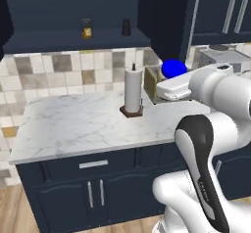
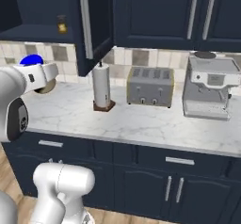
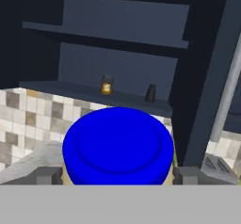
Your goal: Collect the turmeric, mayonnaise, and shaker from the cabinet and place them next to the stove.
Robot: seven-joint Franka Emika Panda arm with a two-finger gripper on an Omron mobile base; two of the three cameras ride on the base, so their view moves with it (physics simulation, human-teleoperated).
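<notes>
The mayonnaise (image 3: 117, 145), a jar with a bright blue lid, sits between my gripper's (image 3: 117, 176) two fingertips, and the gripper is shut on it. Its blue lid (image 1: 174, 69) hangs in the air above the counter, out in front of the open cabinet (image 1: 73, 41). From the right base view the jar (image 2: 32, 60) shows at the far left, above the white hand. Inside the cabinet, the turmeric (image 1: 87, 29) (image 3: 107, 84) stands on the bottom board with the black shaker (image 1: 126, 27) (image 3: 150, 92) to its right. The stove is out of view.
A paper towel roll (image 1: 132, 90) (image 2: 101, 85) stands on the marble counter (image 1: 73, 124) just below the open cabinet door (image 2: 94, 25). A toaster (image 2: 150, 86) and a coffee machine (image 2: 209, 89) stand further right. Navy drawers and doors run below.
</notes>
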